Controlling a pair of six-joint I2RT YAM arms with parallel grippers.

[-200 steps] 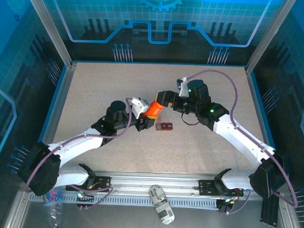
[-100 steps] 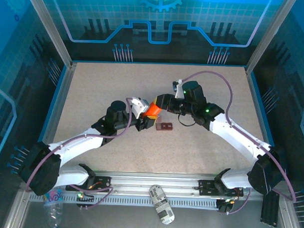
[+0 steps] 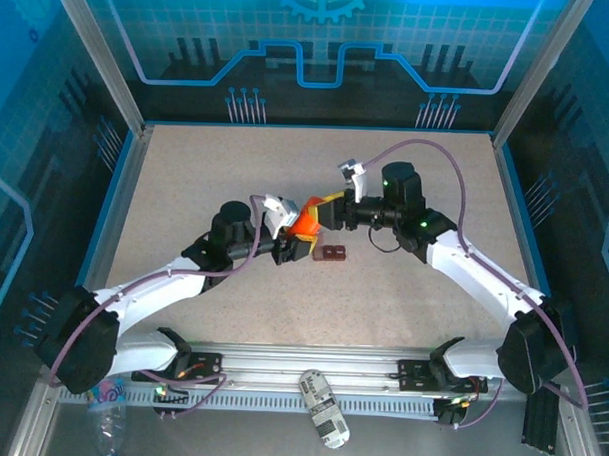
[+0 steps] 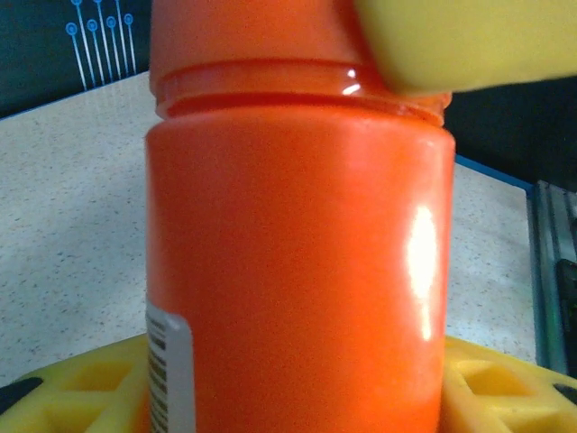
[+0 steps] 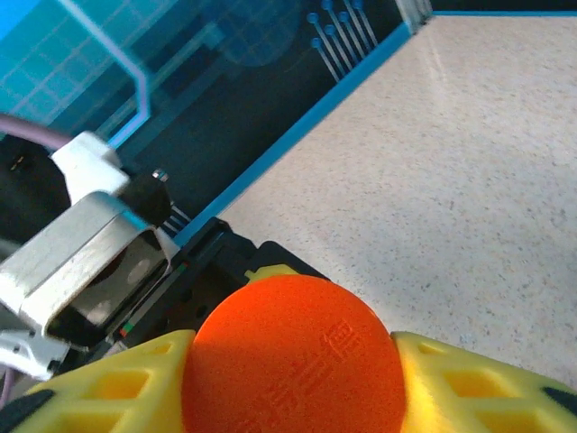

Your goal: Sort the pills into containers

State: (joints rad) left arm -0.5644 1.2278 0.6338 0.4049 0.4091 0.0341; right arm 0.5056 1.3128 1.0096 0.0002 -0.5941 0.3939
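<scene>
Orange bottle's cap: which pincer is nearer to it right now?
Right. The right pincer clamps the cap itself; the left pincer grips the orange bottle lower down its body.

One orange bottle (image 3: 305, 225), one maroon two-cell box (image 3: 333, 253), two pincers: left pincer (image 3: 295, 245), right pincer (image 3: 324, 211).

Speckled beige worktop (image 3: 236, 176), blue-edged. Blue circuit-pattern printed back panel (image 3: 321, 48) upright behind it. Silver aluminium rail (image 3: 310, 360) along the near edge. White labelled cylindrical canister (image 3: 323, 409) lying tilted just below the rail. Clear plastic bottle (image 3: 106, 409) at the near-left corner.
</scene>
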